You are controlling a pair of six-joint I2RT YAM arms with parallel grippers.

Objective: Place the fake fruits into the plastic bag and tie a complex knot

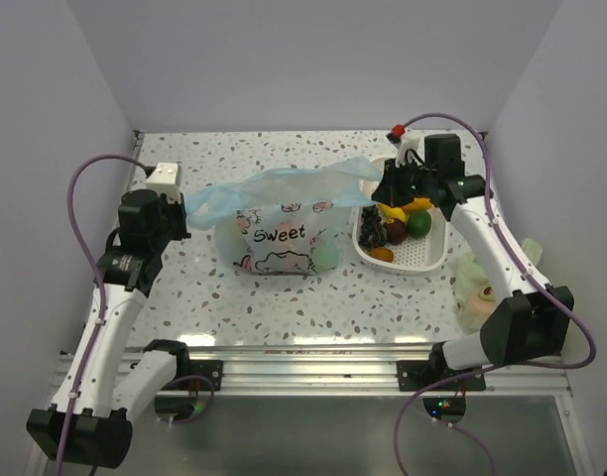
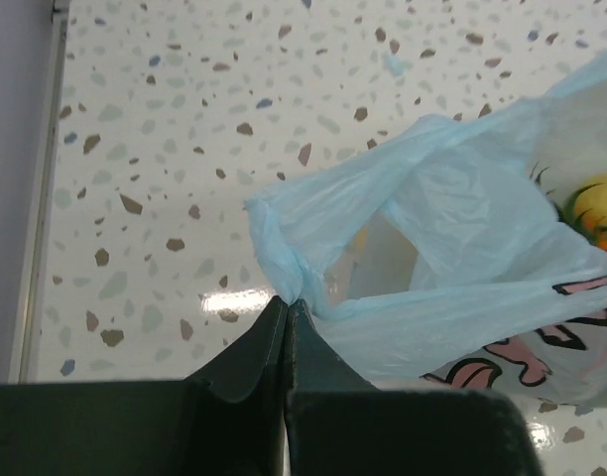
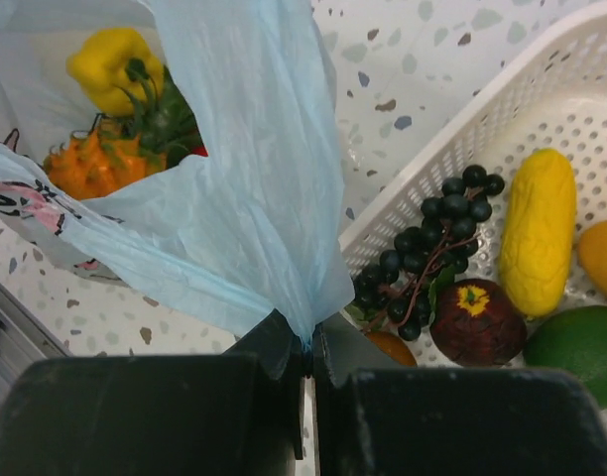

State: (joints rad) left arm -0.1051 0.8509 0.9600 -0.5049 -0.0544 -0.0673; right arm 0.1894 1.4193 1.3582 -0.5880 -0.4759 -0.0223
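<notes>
The left gripper [image 2: 287,302] is fully closed, its dark tapered fingers pinching the gathered end of 1 handle loop [image 2: 284,233] of the plastic bag [image 1: 279,233]. The right gripper [image 3: 308,332] is likewise closed tight on the other handle [image 3: 254,198], which fans upward as a broad creased sheet. The 2 handles are drawn apart toward opposite sides, not tied. The bag is thin, translucent, light blue and crinkled, printed with cartoon figures and the word "Sweet"; it sits near the middle of the speckled table [image 1: 284,307]. Of the fake fruits, 3 show through its open mouth: a glossy yellow piece [image 3: 110,64], a knobbly orange one [image 3: 95,164] and a red one with green leaves. Others lie in a white perforated basket [image 3: 452,139] just beside the bag on the right: a dark grape cluster [image 3: 427,243], a ridged yellow fruit [image 3: 537,228], a dark red round one [image 3: 477,322] and a green one [image 3: 581,342]. A strip of tabletop lies between the bag and the near rail; walls stand close on both sides.
</notes>
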